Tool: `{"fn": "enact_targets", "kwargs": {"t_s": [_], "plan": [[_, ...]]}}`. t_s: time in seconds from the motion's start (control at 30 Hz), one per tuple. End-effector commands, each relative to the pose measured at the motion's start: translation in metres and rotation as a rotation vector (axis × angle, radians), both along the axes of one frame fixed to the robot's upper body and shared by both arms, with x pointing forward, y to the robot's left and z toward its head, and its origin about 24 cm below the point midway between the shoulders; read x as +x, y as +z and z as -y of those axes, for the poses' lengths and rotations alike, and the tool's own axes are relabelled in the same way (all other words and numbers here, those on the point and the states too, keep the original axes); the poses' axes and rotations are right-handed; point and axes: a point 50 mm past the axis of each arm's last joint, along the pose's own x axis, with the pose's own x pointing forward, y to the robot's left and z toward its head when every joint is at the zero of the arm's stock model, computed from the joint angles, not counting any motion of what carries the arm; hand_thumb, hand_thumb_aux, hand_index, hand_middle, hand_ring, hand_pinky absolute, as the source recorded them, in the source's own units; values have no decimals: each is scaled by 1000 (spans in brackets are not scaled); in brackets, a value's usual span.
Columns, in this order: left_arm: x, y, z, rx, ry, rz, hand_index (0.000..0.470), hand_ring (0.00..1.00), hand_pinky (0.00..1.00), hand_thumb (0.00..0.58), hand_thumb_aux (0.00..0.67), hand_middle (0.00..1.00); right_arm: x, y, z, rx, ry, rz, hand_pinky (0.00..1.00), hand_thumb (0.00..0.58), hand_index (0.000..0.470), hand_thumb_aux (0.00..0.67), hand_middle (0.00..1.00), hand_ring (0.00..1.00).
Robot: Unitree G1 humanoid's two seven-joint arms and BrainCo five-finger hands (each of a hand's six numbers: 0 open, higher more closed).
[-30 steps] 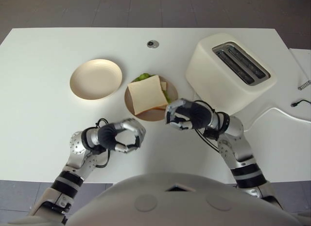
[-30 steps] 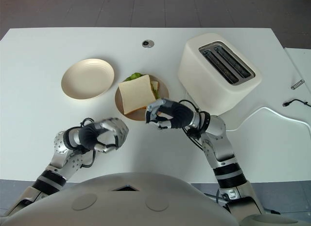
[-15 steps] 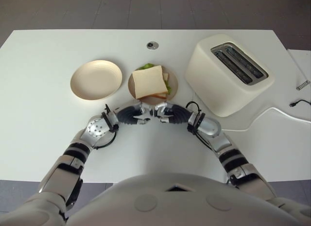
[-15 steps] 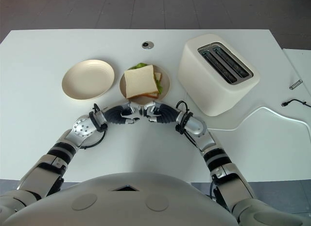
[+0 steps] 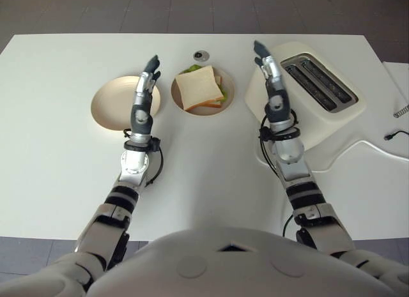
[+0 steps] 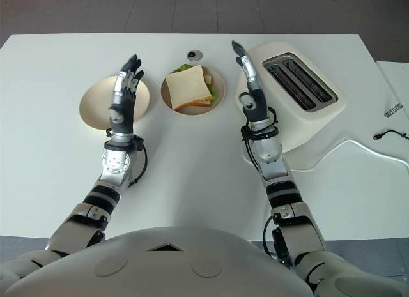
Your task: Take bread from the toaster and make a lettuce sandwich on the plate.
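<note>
Both arms now stretch up-frame; half a second ago the hands met just below the plate. Left robot hand (image 5: 142,102) is open flat, fingers straight, holding nothing, over the right edge of the empty cream plate (image 5: 105,108). Right robot hand (image 5: 273,86) is likewise open and empty, at the toaster's (image 5: 319,112) left side. Sandwich (image 5: 199,87), with lettuce (image 5: 192,69) showing, sits on the brown plate (image 5: 229,99), upper centre of the bench (image 5: 57,150).

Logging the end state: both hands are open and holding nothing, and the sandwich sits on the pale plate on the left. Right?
Not quite. The sandwich sits on the brown plate in the middle, right of the pale plate, as the left eye view shows. The left hand and right hand are open and holding nothing.
</note>
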Motion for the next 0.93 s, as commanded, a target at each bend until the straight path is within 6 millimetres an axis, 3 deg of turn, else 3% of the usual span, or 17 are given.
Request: {"fn": "enact_targets", "kwargs": {"t_s": [0.03,0.27,0.93], "plan": [[-20,16,-2,-382,-278,-24,0,0,0,0,0,0,-26,5,-8,350,298,-91,0,0,0,0,0,0],[-27,10,3,-427,-441,-47,0,0,0,0,0,0,-37,-6,-4,442,458,-181,0,0,0,0,0,0],[-21,3,1,-362,-436,-60,0,0,0,0,0,0,-31,-13,-19,398,496,-195,0,0,0,0,0,0]]}}
